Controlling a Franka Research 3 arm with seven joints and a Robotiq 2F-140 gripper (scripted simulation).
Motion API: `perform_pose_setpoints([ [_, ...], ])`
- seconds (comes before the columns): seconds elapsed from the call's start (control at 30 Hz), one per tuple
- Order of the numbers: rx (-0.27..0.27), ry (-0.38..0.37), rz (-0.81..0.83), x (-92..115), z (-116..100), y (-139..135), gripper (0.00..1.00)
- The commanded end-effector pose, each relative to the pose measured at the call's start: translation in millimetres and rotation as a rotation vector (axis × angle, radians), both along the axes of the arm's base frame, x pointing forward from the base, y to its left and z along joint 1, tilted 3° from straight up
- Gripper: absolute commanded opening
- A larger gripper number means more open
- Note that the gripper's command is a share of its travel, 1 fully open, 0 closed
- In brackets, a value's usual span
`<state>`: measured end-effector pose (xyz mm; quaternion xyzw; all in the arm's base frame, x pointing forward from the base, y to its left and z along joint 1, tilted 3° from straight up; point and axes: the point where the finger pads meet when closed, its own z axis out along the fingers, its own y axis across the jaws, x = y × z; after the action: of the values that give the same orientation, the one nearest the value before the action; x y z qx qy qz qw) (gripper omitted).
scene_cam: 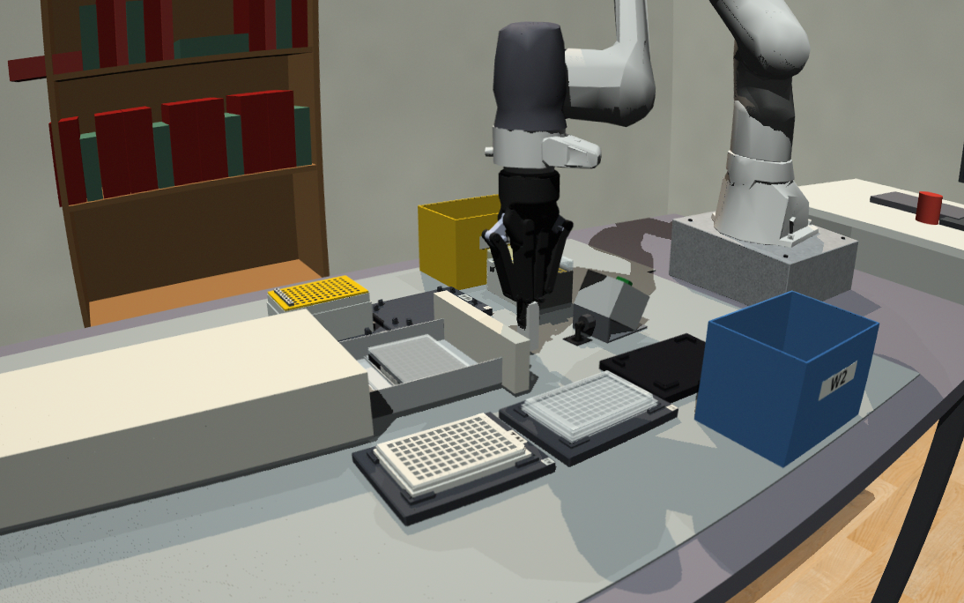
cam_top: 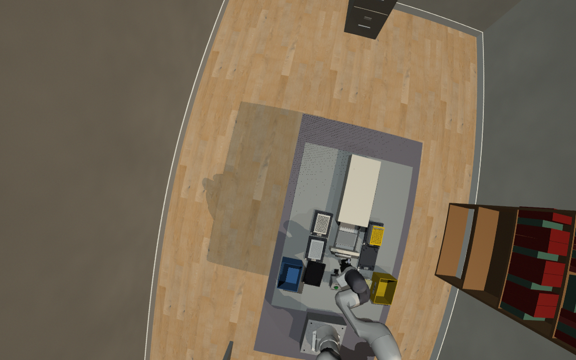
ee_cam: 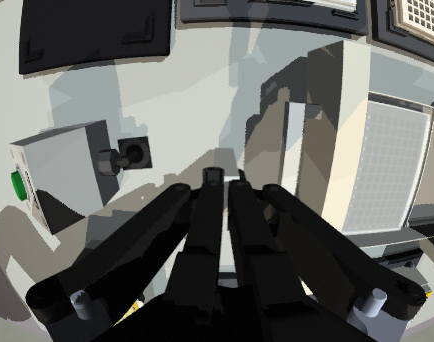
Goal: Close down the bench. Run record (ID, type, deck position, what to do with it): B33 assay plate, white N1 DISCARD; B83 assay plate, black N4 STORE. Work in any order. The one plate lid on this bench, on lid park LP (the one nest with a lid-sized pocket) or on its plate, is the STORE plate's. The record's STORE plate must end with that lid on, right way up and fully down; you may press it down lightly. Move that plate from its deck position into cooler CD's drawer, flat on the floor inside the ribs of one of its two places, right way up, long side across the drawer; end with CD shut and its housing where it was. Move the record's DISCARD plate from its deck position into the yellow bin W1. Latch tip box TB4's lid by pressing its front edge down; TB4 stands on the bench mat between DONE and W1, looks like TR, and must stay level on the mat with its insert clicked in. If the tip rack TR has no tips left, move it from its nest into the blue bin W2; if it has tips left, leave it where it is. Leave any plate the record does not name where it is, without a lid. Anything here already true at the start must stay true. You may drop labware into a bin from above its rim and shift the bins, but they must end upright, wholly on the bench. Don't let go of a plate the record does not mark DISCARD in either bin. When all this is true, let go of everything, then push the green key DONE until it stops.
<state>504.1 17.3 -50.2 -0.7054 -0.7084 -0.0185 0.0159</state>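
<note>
my black gripper point(scene_cam: 529, 318) is clenched on nothing. its slim fingertips hang beside the drawer's point(scene_cam: 426, 358) flat cream front panel point(scene_cam: 479, 330).

Two bins, one yellow point(scene_cam: 456, 238) and one blue point(scene_cam: 785, 375), three assay plates, white point(scene_cam: 449, 452), clear point(scene_cam: 587, 405) and one lidded in the drawer point(scene_cam: 414, 356), one yellow tip rack point(scene_cam: 316, 294), one empty black nest point(scene_cam: 657, 361), one cooler point(scene_cam: 148, 405), one green key box point(scene_cam: 609, 307)
</note>
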Motion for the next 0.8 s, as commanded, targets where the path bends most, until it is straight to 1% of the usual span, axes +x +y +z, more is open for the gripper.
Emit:
perform_pose_setpoints([
  [0.0, 0.002, -0.008, -0.01, 3.0, -1.1, 1.3, 0.0],
  [0.53, 0.002, -0.008, -0.01, 3.0, -1.1, 1.3, 0.0],
  [0.77, 0.002, -0.008, -0.01, 9.7, -1.0, 1.3, 0.0],
])
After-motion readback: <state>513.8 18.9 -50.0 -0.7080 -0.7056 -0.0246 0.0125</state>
